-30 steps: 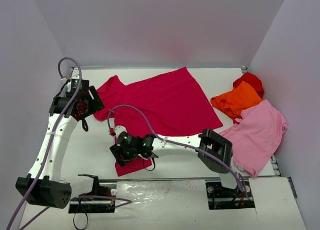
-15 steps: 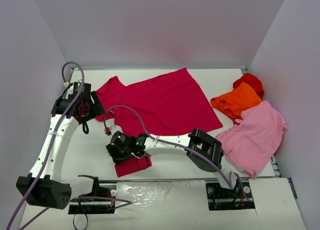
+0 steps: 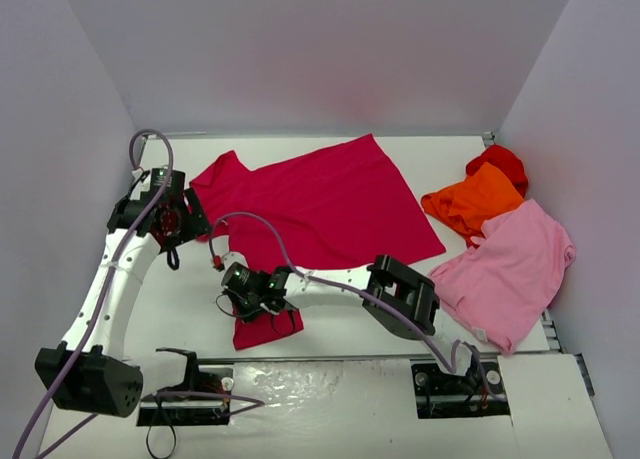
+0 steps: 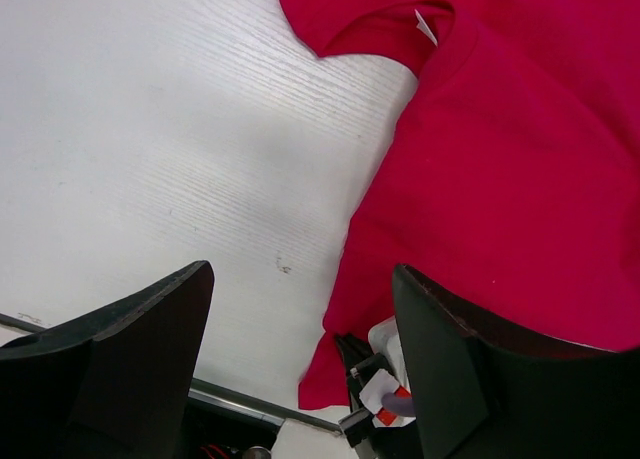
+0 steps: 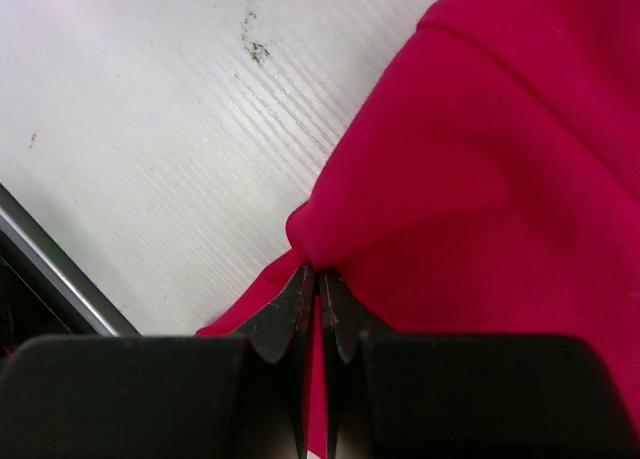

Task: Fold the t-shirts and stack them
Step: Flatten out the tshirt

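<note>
White table [image 3: 185, 309] carries the crimson t-shirt [image 3: 320, 199], its near corner pinched by the right gripper [image 5: 318, 277]

Light: bright, even, from overhead
Shadows: soft and faint on the table [image 4: 150, 129]
Glare: mild sheen at its near edge
Focus: wrist-view foregrounds slightly soft

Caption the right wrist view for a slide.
Right gripper shut, pinching a fold of the crimson t-shirt at its edge on the white table.
</note>
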Robot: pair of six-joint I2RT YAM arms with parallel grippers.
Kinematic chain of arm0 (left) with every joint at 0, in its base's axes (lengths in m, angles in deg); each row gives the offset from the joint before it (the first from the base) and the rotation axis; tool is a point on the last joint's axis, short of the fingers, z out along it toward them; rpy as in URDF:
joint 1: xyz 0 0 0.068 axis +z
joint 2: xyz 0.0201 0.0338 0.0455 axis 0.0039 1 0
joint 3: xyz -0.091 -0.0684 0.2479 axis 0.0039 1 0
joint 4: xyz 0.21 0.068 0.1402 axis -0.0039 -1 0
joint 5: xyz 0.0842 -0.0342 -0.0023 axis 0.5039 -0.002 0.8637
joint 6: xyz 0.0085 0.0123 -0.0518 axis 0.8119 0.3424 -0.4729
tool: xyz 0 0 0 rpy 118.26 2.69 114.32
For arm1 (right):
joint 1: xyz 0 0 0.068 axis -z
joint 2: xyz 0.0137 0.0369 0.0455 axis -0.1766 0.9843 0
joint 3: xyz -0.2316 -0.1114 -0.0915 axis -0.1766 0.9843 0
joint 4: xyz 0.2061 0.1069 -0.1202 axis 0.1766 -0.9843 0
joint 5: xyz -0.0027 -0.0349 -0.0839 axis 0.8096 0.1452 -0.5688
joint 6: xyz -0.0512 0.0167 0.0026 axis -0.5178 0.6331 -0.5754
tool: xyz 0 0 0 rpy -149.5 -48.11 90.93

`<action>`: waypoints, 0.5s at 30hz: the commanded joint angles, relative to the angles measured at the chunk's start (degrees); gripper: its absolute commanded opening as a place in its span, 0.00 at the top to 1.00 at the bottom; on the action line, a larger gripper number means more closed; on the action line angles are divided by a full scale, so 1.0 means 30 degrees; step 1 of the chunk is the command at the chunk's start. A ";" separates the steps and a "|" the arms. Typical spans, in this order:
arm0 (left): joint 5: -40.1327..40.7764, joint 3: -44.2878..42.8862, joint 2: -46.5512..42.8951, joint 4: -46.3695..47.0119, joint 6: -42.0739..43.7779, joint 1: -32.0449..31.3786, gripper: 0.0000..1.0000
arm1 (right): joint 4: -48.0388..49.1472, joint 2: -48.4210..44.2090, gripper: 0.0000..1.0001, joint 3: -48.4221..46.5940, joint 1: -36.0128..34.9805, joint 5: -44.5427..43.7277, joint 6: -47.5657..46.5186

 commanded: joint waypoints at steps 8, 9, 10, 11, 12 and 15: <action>-0.2391 0.2659 0.1034 0.3788 -0.0580 0.0017 0.31 | -0.0606 -0.6624 1.00 0.1740 0.2858 -0.3384 -0.0386; -0.2746 0.3106 0.1290 0.4119 -0.0639 -0.0005 0.31 | -0.0788 -0.7071 1.00 0.1820 0.3328 -0.3580 -0.0464; -0.3258 0.3395 0.1652 0.4541 -0.0699 -0.0020 0.31 | -0.0925 -0.7584 1.00 0.1896 0.3602 -0.3747 -0.0570; -0.3674 0.3732 0.1979 0.4852 -0.0744 -0.0058 0.31 | -0.1112 -0.8015 1.00 0.1933 0.3932 -0.3888 -0.0742; -0.3995 0.3990 0.2270 0.5117 -0.0832 -0.0086 0.31 | -0.1299 -0.8232 1.00 0.1948 0.4191 -0.4094 -0.0900; -0.4961 0.4414 0.3325 0.5834 -0.1008 -0.0273 0.31 | -0.1655 -0.8158 1.00 0.2012 0.4556 -0.4298 -0.1102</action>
